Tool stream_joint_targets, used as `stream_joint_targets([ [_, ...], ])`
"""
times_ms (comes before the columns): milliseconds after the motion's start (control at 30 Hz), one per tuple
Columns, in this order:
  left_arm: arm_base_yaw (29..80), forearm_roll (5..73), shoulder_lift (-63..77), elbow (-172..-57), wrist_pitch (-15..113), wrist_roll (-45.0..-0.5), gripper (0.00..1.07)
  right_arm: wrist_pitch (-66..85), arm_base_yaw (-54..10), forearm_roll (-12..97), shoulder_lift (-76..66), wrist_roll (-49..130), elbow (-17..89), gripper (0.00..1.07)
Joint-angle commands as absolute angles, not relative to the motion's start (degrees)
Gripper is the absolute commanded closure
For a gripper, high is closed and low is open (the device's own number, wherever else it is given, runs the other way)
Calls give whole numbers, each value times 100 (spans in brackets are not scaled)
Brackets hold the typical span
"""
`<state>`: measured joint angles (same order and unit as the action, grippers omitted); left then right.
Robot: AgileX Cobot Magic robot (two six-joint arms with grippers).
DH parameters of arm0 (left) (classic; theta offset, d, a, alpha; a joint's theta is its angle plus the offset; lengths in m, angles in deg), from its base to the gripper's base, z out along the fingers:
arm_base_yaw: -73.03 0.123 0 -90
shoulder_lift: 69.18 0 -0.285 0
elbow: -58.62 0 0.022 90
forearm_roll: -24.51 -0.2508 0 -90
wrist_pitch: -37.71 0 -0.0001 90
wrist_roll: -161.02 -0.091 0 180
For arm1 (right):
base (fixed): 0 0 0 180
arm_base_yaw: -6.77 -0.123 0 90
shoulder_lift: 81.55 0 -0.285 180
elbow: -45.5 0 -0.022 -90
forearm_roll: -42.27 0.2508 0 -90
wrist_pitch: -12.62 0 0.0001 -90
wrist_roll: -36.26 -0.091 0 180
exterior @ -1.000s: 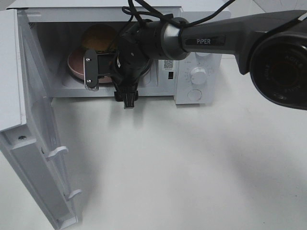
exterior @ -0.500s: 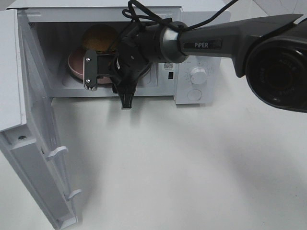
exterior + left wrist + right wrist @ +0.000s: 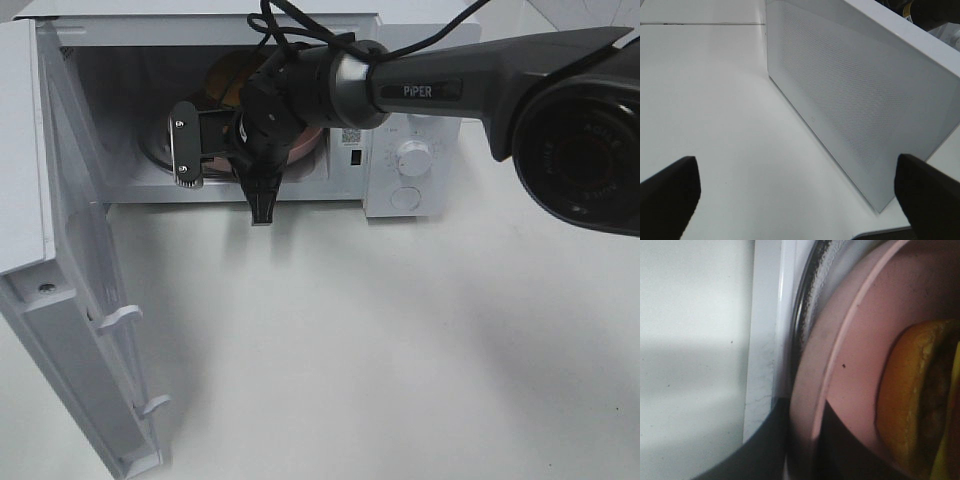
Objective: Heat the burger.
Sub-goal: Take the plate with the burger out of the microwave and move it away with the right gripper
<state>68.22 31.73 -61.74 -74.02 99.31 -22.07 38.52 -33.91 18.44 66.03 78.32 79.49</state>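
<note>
Right end effector (image 3: 225, 175) reached into the open cavity, fingers clenched on the near rim of the pink plate (image 3: 860, 340), as the right wrist view shows. Left end effector (image 3: 797, 197) released, fingertips wide apart, holding nothing and facing the outer face of the door (image 3: 865, 100).

Set on the white bench (image 3: 400, 350): a white microwave (image 3: 385, 180) at 12 o'clock in the high view, its door (image 3: 70, 330) swung fully open toward 8 o'clock. Inside, a glass turntable (image 3: 160, 140) carrying the pink plate (image 3: 305, 145); on the plate, toward the back of the cavity, the burger (image 3: 228, 75), mostly hidden behind the arm there, with the golden bun (image 3: 920, 400) just beside the gripped rim in the wrist view.

Judged roughly half done: burger inside the oven, plate not yet let go. Left to do: release, withdraw, shut the door, turn the dial.

Seems upright, bun crown up, layers stacked vertically. Round in plan, so no long axis across the plate; facing cannot be told.
</note>
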Motion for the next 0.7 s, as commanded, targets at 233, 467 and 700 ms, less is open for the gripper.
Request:
stream_joint_targets([
  [233,6845,3219,-6277,-7379,9919,-2179,9,4179,-3420,2016,6363,7740,7795,107],
  [467,6845,3219,-6277,-7379,9919,-2179,9,4162,-3431,1907,6099,7729,7531,107],
  [700,6845,3225,-6277,-7379,9919,-2179,9,3468,-3483,1712,5647,7717,6769,107],
])
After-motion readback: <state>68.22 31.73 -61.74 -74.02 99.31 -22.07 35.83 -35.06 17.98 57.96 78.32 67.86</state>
